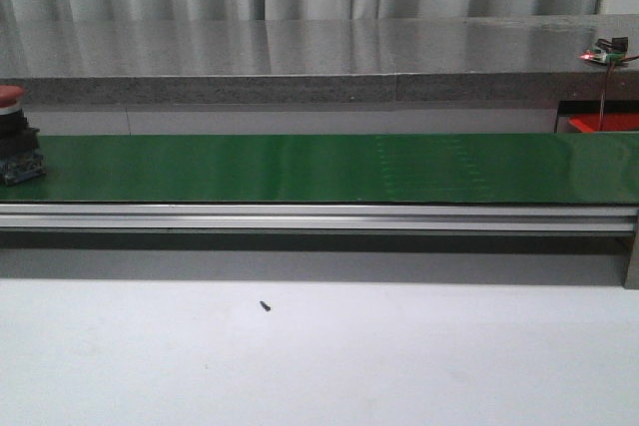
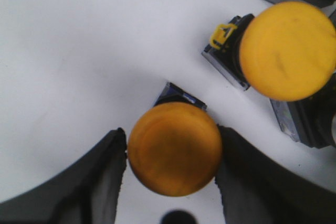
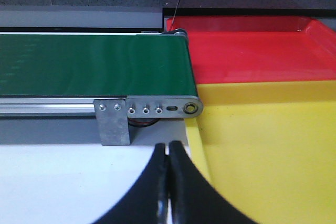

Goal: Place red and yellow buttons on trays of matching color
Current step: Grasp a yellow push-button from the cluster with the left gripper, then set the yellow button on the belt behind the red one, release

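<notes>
Where the front view looks across the white table, neither gripper shows; a long green conveyor belt spans the width, bare except for a red button standing on its black base at the belt's far left end, and a corner of the red tray peeks in behind the belt's right end. One small dark speck lies on the table before the belt. Seen from the left wrist, the left gripper has its dark fingers set on either side of a yellow button, both touching or nearly touching the cap's rim, so it looks clamped on that button. A second yellow button stands near, beyond one finger, with further black bases crowding just beside it; the other side is open white surface. From the right wrist, the right gripper is clenched with nothing between its fingers, poised over the table's edge just beside the yellow tray, the red tray beyond that and the belt's end roller ahead.
</notes>
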### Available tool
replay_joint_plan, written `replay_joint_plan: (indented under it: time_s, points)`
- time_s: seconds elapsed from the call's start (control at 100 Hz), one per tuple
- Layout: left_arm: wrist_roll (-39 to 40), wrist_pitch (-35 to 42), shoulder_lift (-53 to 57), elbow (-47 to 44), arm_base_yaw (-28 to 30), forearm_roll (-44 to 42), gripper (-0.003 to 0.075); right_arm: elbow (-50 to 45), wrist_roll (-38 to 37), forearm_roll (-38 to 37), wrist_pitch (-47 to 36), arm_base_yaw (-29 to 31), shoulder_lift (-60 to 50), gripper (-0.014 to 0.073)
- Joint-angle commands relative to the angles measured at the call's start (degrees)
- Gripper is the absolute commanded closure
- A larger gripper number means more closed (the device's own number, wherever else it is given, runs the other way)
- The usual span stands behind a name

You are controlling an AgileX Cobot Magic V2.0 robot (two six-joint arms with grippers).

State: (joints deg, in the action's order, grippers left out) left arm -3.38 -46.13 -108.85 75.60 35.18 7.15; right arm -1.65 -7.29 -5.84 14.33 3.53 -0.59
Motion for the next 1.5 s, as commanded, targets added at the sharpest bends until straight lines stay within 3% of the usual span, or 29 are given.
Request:
replay_joint_plan:
  time_s: [0.0, 0.26, 0.76, 1.1, 1.49]
  points:
    - [-0.1, 1.7, 2.6, 1.6, 0.1, 0.7, 0.0416, 1.0, 0.0, -0.5, -4.3, 0.4, -1.0, 0.066]
    - [-0.1, 1.4, 3.1, 1.6, 0.1, 0.4, 0.0517, 1.0, 0.0, -0.5, -4.3, 0.4, -1.0, 0.066]
    - [-0.1, -2.9, 15.8, 2.8, -0.4, 0.3, 0.0521, 1.0, 0.0, -0.5, -4.3, 0.4, -1.0, 0.066]
    - [-0.1, -9.5, 16.5, 12.0, -10.6, 0.2, 0.0523, 1.0, 0.0, -0.5, -4.3, 0.4, -1.0, 0.066]
    - [-0.1, -9.8, 11.5, 12.4, -20.2, 0.3, 0.0523, 1.0, 0.0, -0.5, -4.3, 0.4, -1.0, 0.066]
